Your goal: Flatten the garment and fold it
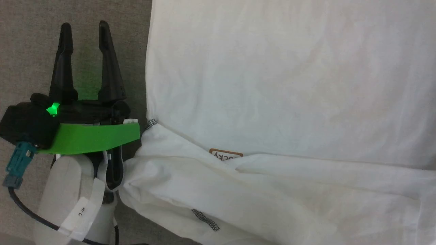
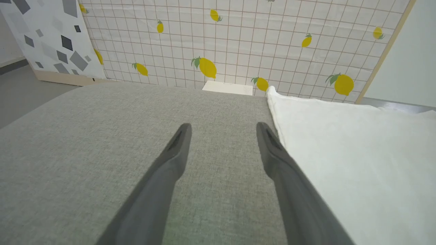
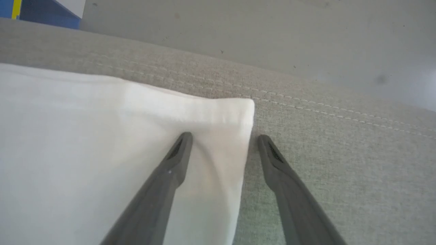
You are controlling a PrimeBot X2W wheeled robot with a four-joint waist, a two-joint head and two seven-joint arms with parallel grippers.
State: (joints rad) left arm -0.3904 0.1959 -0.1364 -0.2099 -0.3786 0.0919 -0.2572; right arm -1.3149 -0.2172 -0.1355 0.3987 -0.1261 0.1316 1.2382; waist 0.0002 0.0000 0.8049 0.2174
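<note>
The garment [image 1: 279,85], a thin white shirt, lies spread over the grey cushion and takes up most of the head view. Its sleeves are folded across the lower part, half covering the brown-bordered chest patch [image 1: 225,154]. Zigzag seams [image 1: 205,219] show near the bottom. My left gripper [image 1: 85,34] stands open over bare grey fabric just left of the shirt's edge, holding nothing. In the left wrist view the garment [image 2: 357,163] lies right of the left gripper [image 2: 224,131]. My right gripper [image 3: 224,141] is open, its jaws straddling the side edge of a garment [image 3: 102,143] corner.
The grey fabric surface [image 2: 85,143] has free room to the left. A white box [image 2: 227,87] sits at its far edge, before a lemon-print panel [image 2: 238,41]. A stitched cushion edge [image 3: 323,109] drops to a pale floor [image 3: 272,34].
</note>
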